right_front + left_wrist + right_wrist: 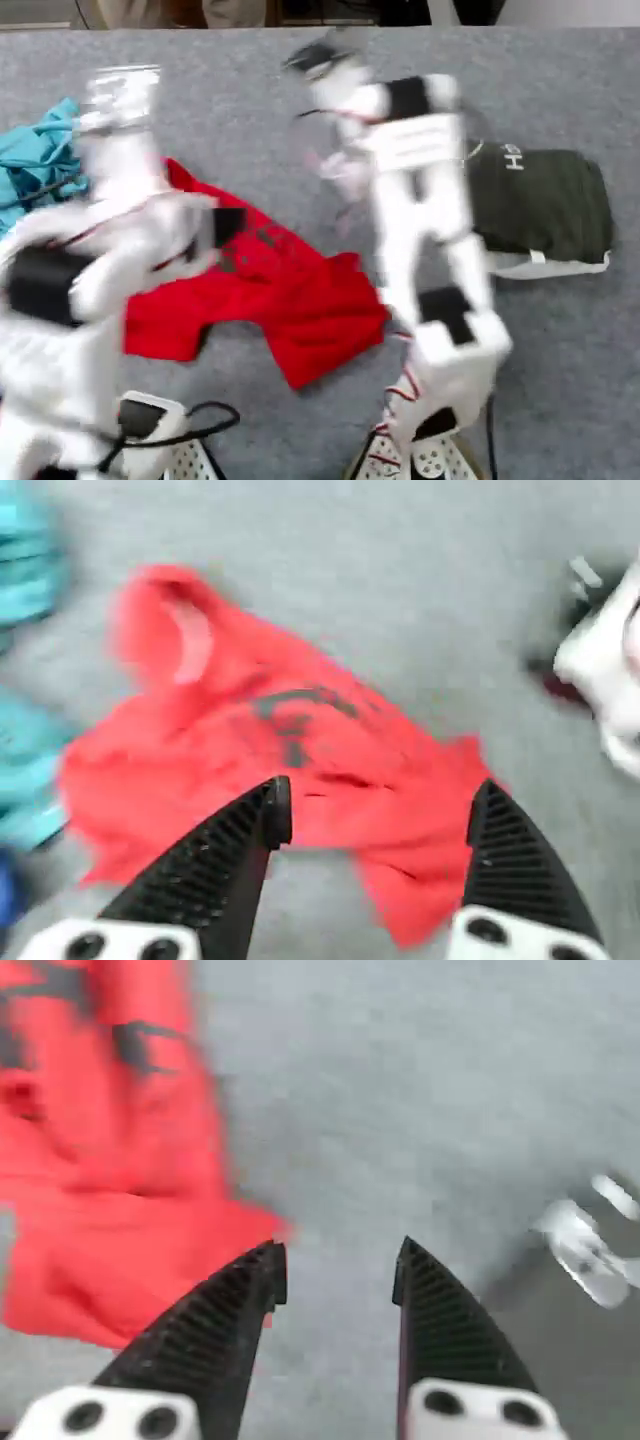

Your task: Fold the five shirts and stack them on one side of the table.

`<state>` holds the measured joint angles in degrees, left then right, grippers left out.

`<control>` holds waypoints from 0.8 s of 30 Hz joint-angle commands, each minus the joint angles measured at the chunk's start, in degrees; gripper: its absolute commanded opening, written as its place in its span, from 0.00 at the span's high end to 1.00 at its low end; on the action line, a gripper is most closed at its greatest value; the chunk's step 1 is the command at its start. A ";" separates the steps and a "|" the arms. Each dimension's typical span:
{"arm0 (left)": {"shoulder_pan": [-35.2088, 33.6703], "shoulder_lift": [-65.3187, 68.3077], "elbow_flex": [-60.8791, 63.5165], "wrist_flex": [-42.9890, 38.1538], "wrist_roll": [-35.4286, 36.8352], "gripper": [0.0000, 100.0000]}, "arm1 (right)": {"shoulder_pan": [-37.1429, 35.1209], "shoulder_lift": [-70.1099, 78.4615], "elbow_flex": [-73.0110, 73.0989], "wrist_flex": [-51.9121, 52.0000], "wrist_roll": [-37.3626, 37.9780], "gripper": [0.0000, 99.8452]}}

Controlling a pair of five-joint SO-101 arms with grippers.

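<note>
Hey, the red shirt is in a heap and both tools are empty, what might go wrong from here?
The red shirt lies crumpled, so the open left tool or right tool may pinch several layers and fold it crooked. The right arm stands close beside the folded dark green shirt; a swing could knock it askew. The teal shirt lies near the red one and might get dragged along.

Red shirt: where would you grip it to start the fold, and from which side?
Probably take the red shirt by its loose corner nearest the right tool, coming in over the grey table beside it. That corner sticks out past the crumpled middle, so the open jaws could likely pinch it without bunching more cloth.
</note>
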<state>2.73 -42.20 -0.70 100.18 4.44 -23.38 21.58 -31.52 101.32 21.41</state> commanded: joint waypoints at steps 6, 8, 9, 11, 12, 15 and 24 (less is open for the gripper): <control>-35.34 -10.24 26.99 -9.41 -10.90 0.71 | -16.57 24.04 -17.36 -0.79 -1.85 0.81; -39.74 -11.56 30.77 -12.57 -12.84 0.71 | -16.75 30.11 -22.55 -1.49 -1.85 0.81; -41.23 -12.18 32.18 -13.63 -13.71 0.71 | -16.57 33.19 -25.27 -1.49 -1.85 0.81; -42.99 -13.23 34.29 -14.95 -15.12 0.71 | -15.69 38.90 -30.37 -1.14 -1.85 0.82; -43.25 -13.58 35.16 -15.30 -15.65 0.71 | -15.25 41.45 -33.01 -0.26 -1.85 0.84; -43.16 -14.11 36.84 -15.30 -16.53 0.71 | -13.14 46.81 -39.69 1.05 -2.02 0.99; -42.20 -13.58 37.19 -15.38 -16.44 0.71 | 1.98 39.16 -38.90 1.14 -7.91 1.00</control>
<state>-39.74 -55.65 36.66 85.49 -11.65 -28.40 67.47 -71.08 101.32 14.37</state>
